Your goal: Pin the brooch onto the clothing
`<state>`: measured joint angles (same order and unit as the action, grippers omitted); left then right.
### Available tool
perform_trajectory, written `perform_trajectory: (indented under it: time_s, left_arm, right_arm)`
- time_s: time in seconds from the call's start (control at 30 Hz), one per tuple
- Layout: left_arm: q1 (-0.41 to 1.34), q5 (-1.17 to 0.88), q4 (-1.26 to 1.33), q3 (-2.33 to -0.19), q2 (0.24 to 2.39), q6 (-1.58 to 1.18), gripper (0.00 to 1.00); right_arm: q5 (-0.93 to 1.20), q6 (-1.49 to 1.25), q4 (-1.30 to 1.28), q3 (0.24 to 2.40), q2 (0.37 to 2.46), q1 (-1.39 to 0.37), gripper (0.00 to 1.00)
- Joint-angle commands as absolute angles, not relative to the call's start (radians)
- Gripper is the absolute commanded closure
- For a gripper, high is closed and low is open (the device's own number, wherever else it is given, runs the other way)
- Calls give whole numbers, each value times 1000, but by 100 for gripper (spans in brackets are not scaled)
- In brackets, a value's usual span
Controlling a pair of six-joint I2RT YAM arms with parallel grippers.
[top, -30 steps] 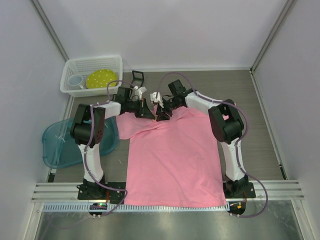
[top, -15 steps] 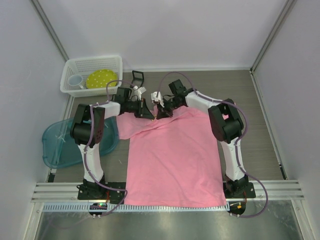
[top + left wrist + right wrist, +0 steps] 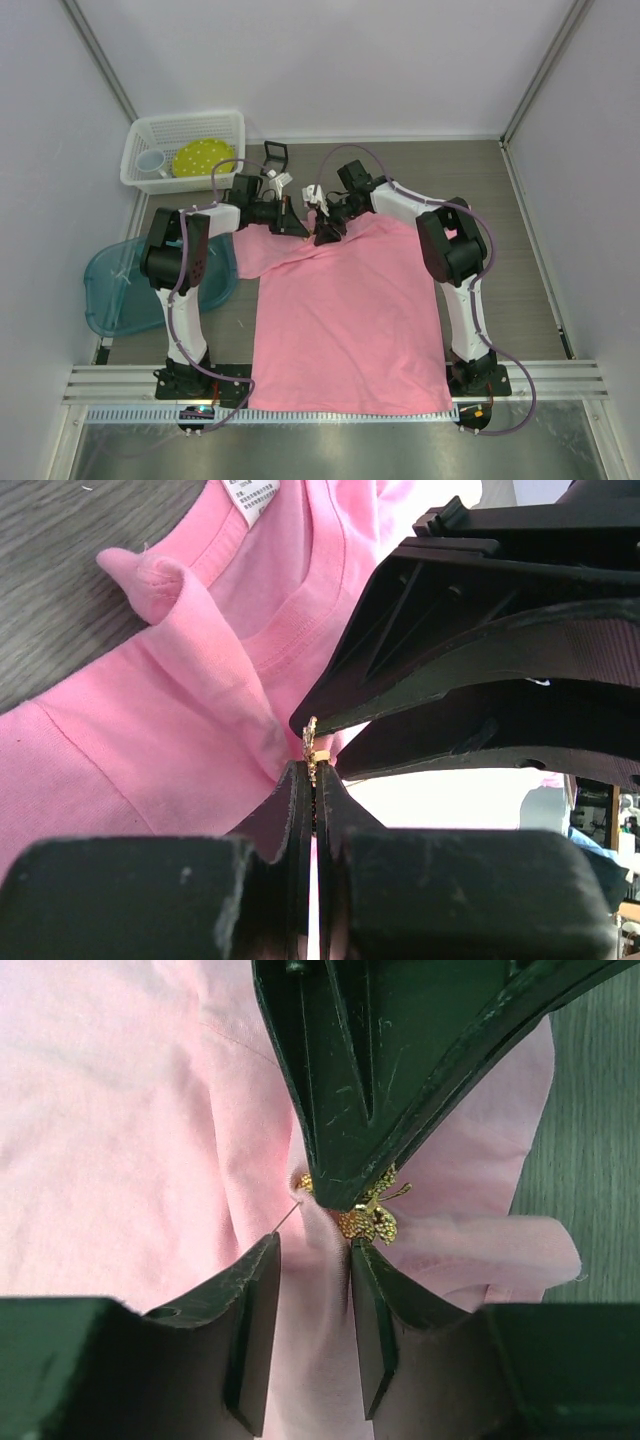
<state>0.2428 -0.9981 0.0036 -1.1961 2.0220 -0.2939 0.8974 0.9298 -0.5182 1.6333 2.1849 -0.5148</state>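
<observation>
Here the brooch is clamped, half hidden, by the left claw, shirt between the right claw's open fingers, basket well apart.

Gold brooch seemingly touching bunched pink T-shirt near neckline.

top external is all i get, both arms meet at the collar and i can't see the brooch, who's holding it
Observer: The left fingers are shut on the brooch; the left wrist view shows it edge-on between them.
Operator: and the right ones
Observer: The right fingers are open around a raised fold of shirt right beside the brooch.
Operator: pin through yet
Observer: A thin pin sticks out from the brooch against that fold. Whether it pierces the cloth is not clear.
</observation>
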Motion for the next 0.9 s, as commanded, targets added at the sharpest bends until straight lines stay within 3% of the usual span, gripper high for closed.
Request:
perform_trajectory:
  time_s: [0.0,0.23,0.5,0.87]
  left_arm:
    - [249,-1098,28,-1200,1999,-249,100]
    - [255,-1129,18,-1193,1997,-206,100]
    - [255,-1132,3,-1189,1991,-173,100]
    - [256,-1132,-58,-1207,2006,-134,100]
  right_arm:
    - [937,933,-502,1684,2180,-520,59]
    - [931,908,-502,1700,2192,-519,53]
    - [917,873,-500,1720,2210,-511,61]
    - [974,870,-502,1713,2200,-511,57]
